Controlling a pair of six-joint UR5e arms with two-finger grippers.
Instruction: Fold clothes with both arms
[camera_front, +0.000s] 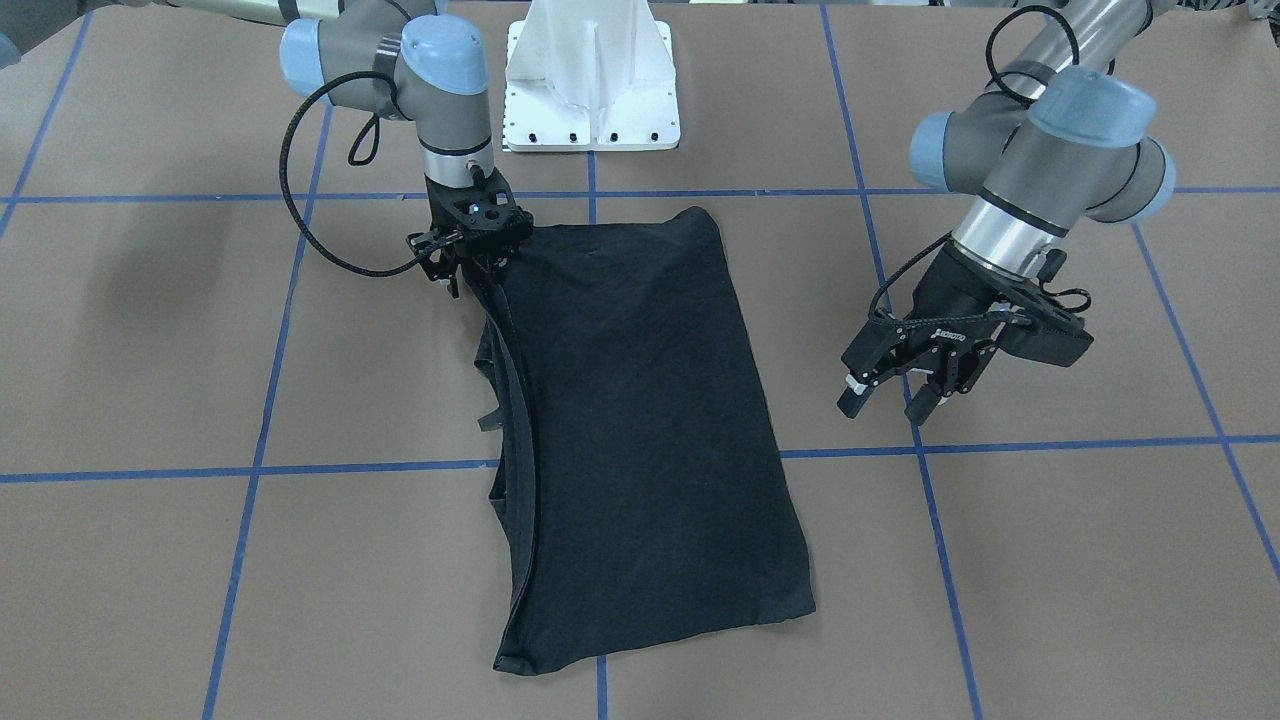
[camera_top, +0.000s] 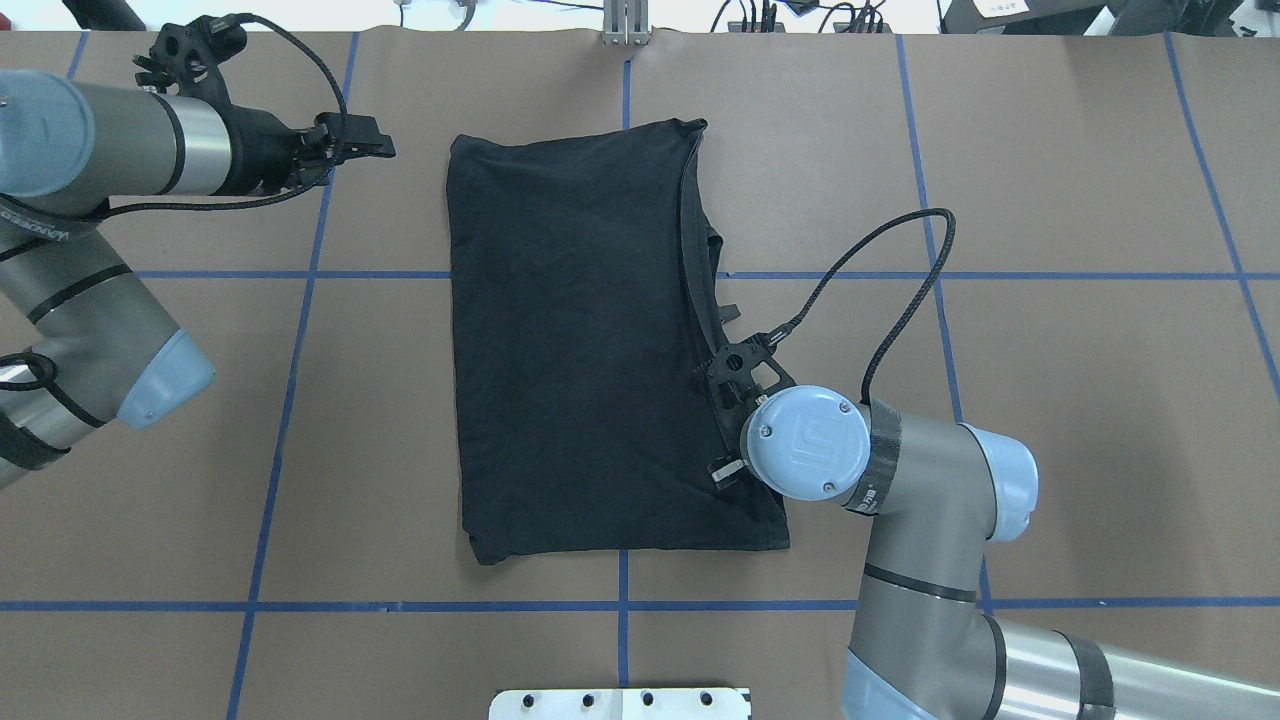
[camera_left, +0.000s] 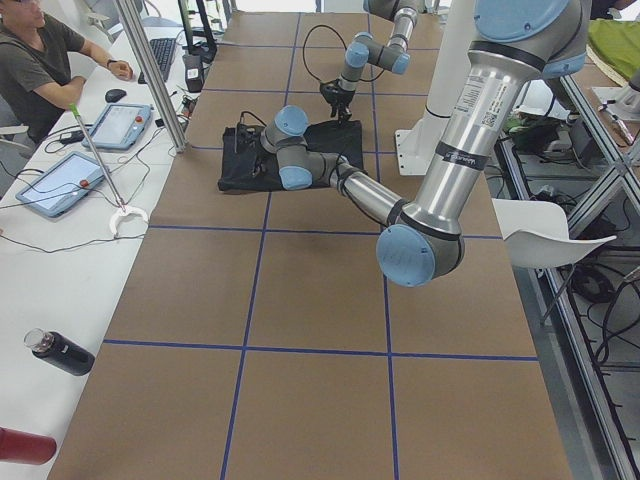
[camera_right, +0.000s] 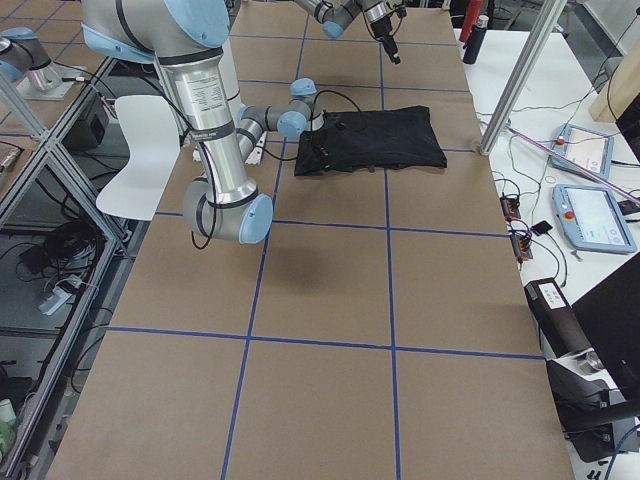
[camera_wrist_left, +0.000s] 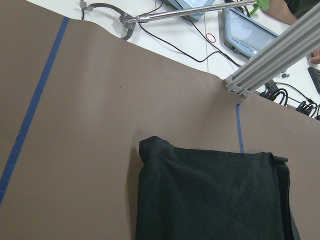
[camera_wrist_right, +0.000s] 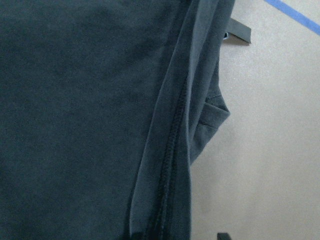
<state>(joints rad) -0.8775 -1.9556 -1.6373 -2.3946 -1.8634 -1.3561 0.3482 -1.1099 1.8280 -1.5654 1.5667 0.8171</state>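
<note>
Overhead exterior | left end effector (camera_front: 888, 407) spread, clear of T-shirt (camera_front: 640, 400) | right end effector (camera_front: 474, 272) spread at its edge

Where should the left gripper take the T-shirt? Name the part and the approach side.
Probably the T-shirt's far corner on the robot's left, coming in from that side. The left gripper is open and nearest there, that edge is a clean fold lying flat, and the right gripper sits at the layered edge opposite.
</note>
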